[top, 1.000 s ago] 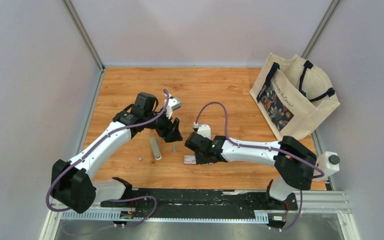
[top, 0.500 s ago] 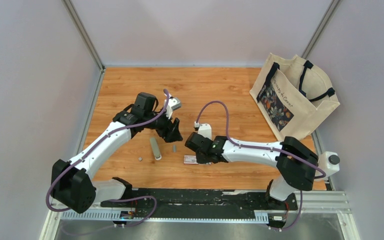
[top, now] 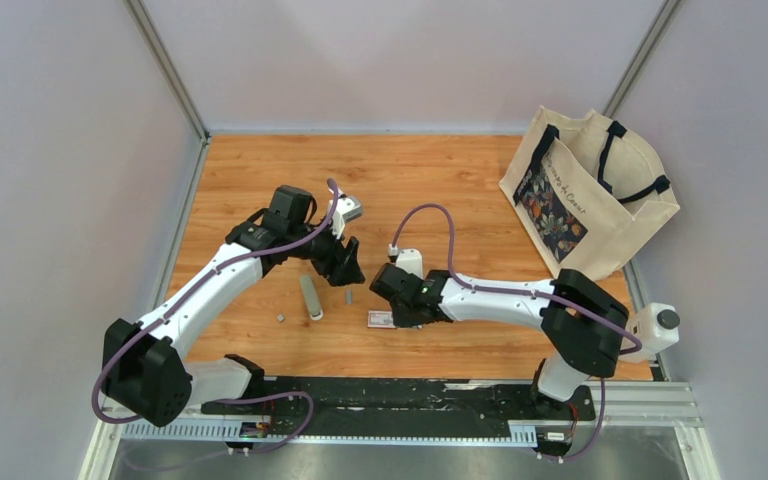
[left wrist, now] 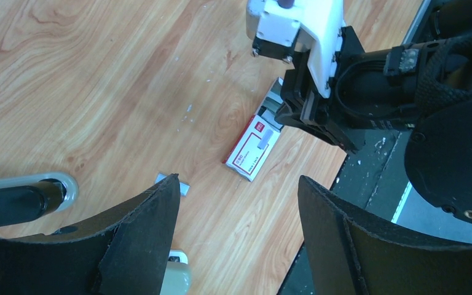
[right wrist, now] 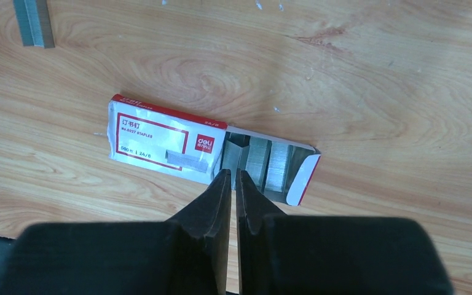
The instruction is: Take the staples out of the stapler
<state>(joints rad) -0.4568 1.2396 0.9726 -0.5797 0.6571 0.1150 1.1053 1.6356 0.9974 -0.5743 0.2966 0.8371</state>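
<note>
The grey-green stapler (top: 310, 297) lies on the wooden table between the arms; part of it shows at the bottom of the left wrist view (left wrist: 21, 200). A short strip of staples (top: 348, 297) lies loose beside it and also shows in the right wrist view (right wrist: 34, 21). A smaller grey bit (top: 279, 317) lies left of the stapler. My left gripper (top: 348, 268) is open and empty above the strip. My right gripper (right wrist: 230, 174) is shut, its tips at the edge of the open red-and-white box (right wrist: 160, 138). More staple strips (right wrist: 264, 163) lie inside that box.
A cream tote bag (top: 588, 190) with a floral print stands at the back right. The black mounting rail (top: 410, 395) runs along the near table edge. Grey walls close in the table on three sides.
My right arm has shifted slightly to the left, with its gripper staying at the box. The left arm, the stapler and the loose staples have not moved.
</note>
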